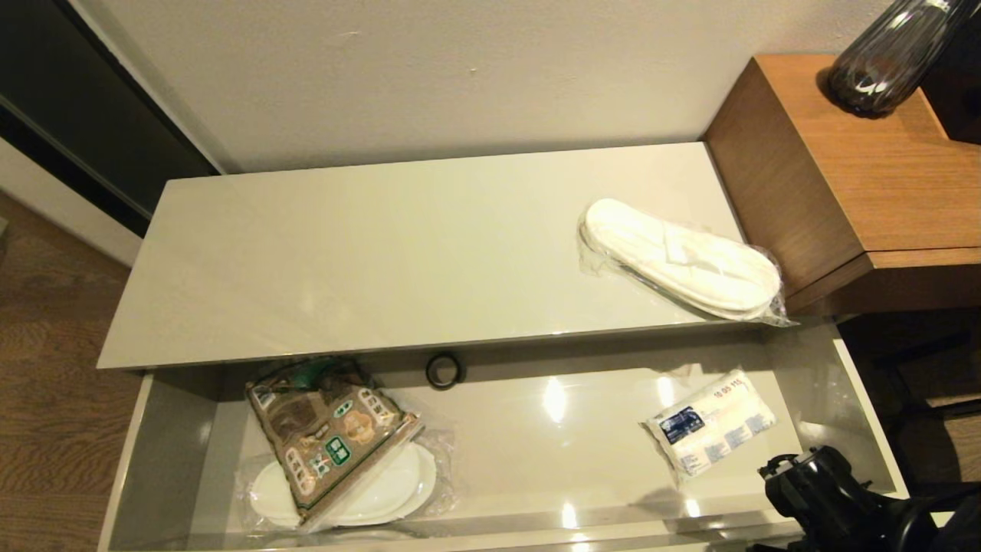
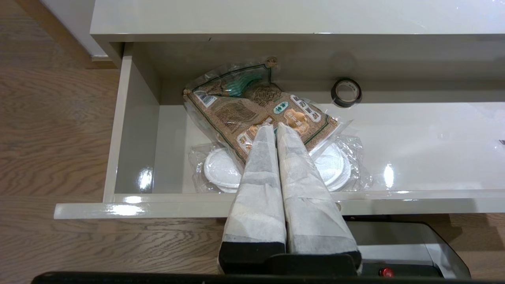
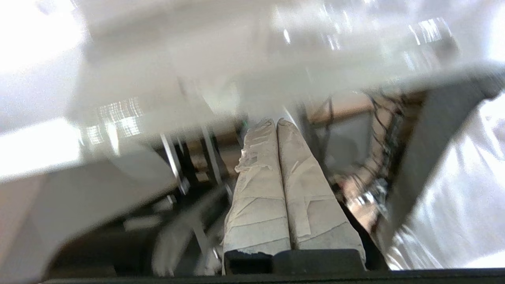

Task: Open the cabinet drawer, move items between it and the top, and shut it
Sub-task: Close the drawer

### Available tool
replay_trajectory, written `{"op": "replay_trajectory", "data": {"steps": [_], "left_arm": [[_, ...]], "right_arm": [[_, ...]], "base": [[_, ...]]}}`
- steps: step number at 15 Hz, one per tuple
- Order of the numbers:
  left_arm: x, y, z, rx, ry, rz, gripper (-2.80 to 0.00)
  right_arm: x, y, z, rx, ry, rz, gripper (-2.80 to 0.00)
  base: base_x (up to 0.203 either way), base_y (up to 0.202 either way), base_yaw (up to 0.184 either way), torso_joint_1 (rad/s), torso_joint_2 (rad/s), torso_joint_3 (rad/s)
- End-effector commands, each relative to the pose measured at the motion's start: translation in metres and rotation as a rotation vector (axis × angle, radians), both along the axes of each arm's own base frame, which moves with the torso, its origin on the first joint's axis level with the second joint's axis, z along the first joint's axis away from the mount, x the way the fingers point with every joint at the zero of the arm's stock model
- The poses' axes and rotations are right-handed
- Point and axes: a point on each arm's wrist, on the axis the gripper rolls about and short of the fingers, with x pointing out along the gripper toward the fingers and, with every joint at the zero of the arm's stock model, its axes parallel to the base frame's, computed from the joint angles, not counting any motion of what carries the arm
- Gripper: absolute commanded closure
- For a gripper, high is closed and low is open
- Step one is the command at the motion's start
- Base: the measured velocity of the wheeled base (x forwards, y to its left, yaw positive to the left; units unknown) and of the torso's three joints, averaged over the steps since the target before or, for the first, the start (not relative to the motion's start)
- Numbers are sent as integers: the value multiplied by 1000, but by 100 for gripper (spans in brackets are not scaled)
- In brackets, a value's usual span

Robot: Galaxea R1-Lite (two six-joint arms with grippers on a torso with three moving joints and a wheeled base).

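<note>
The cabinet drawer [image 1: 872,418] stands pulled out below the top [image 1: 383,253]. On its left side the snack bag [image 1: 329,437] lies across a wrapped pair of white slippers [image 1: 387,491]. The black tape roll [image 1: 444,371] rests at the drawer's back, and the tissue pack [image 1: 711,431] lies on the right side. A second wrapped pair of slippers [image 1: 682,261] lies on the top's right end. My left gripper [image 2: 274,126] is shut and empty, out in front of the drawer front [image 2: 158,199], pointing at the snack bag [image 2: 256,110]. My right gripper [image 3: 275,122] is shut and empty; its arm [image 1: 835,498] is by the drawer's front right corner.
A taller brown wooden side table [image 1: 866,169] with a dark vase [image 1: 881,61] stands against the cabinet's right end. A wall runs behind the top. Wooden floor [image 1: 46,345] lies to the left and in front of the drawer.
</note>
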Motion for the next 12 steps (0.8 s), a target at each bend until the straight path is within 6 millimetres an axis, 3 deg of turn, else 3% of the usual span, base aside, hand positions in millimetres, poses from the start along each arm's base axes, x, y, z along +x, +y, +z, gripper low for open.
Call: {"op": "replay_trajectory", "data": {"steps": [1,5,12], "left_arm": [[0,0,0,-1,1,0,0],[0,0,0,-1,1,1,0],[0,0,0,-1,1,-1,0]], "right_arm": [[1,0,-8,-13,16,-10,0],[14,4,18,11,-179,-86,0],[54,16,103,25,-458,-180,0]], "base": [[0,0,0,0,0,0],[0,0,0,0,0,0],[0,0,0,0,0,0]]}}
